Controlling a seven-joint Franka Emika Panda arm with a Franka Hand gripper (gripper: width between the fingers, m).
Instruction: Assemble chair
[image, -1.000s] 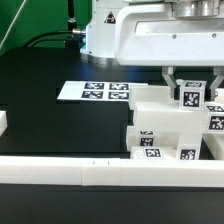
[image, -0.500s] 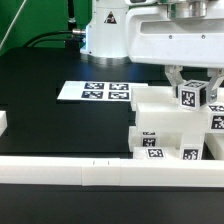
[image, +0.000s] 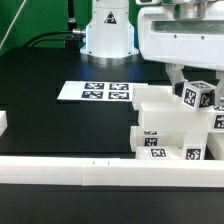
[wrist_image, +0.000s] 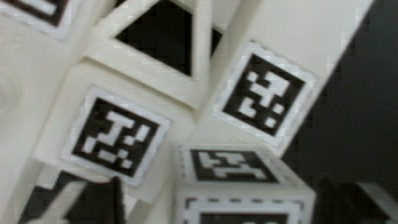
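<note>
A long white border rail (image: 100, 172) runs across the black table (image: 40, 80), closer to the camera than the marker board (image: 95, 91), and it hides the foot of whatever stands behind it. A small white block (image: 3, 122) sits at the exterior view's left of the marker board, by the picture's edge. The robot base (image: 108, 35) rises behind the board.

The marker board carries four square black-and-white tags. The robot base has a triangular warning label near its top. In the wrist view, tags (wrist_image: 111, 135) of the same kind fill the picture on white faces (too blurred to read as anything but patterns).

The partly built chair (image: 160, 130) stands at the exterior view's right of the marker board and nearer the camera, right behind the rail, with tags on its front faces. On its upper part sits a small tagged cube, turned at an angle. The gripper (image: 196, 84) is directly over this cube, with fingers on either side of it. I cannot tell whether they clamp it or stand clear.
</note>
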